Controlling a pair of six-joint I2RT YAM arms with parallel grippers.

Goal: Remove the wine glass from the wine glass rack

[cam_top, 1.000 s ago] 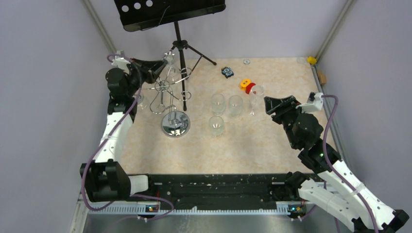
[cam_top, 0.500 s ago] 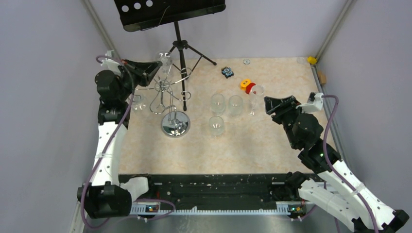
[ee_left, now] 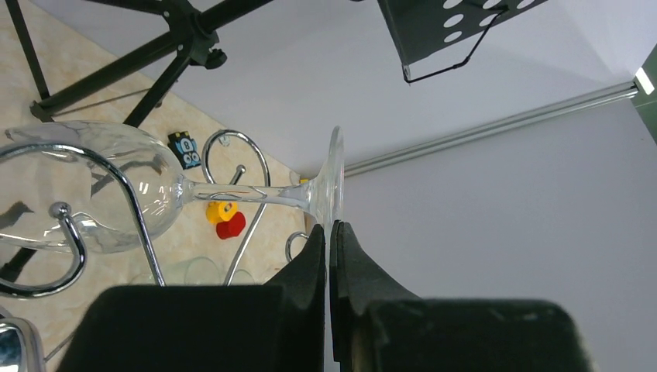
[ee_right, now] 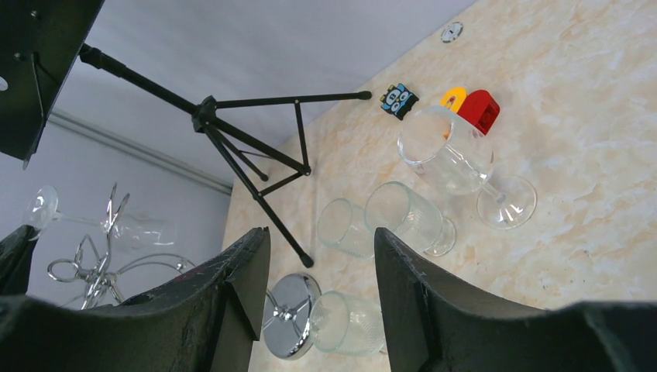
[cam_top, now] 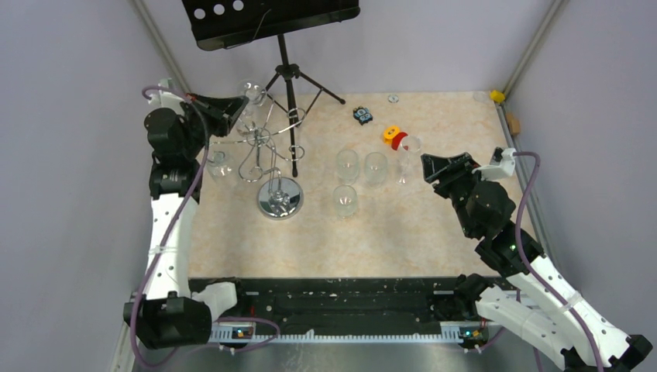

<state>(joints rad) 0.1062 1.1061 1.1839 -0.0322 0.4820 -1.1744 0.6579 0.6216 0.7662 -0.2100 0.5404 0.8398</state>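
The chrome wine glass rack (cam_top: pixel 280 198) stands left of centre, its loop arms (cam_top: pixel 259 139) spreading from the post. It also shows in the left wrist view (ee_left: pixel 132 201) and in the right wrist view (ee_right: pixel 291 304). A clear wine glass (cam_top: pixel 252 97) lies nearly sideways at the rack's top. My left gripper (cam_top: pixel 234 107) is shut on the rim of its foot (ee_left: pixel 336 174). Its stem (ee_left: pixel 248 194) and bowl (ee_left: pixel 101 186) still reach in among the loop arms. My right gripper (cam_top: pixel 428 167) is open and empty, its fingers (ee_right: pixel 240 263) apart over the table.
A black tripod music stand (cam_top: pixel 288 77) rises right behind the rack. Three tumblers (cam_top: pixel 348 164) (cam_top: pixel 376 167) (cam_top: pixel 345 200) and an upright wine glass (cam_top: pixel 408 153) stand mid-table. Another clear glass (cam_top: pixel 219 164) is left of the rack. Small toys (cam_top: pixel 395 137) (cam_top: pixel 362 115) lie at the back.
My left arm has drawn back to the left with the wine glass's foot in its grip, so the glass has slid left along the rack's top. The right arm has not moved.
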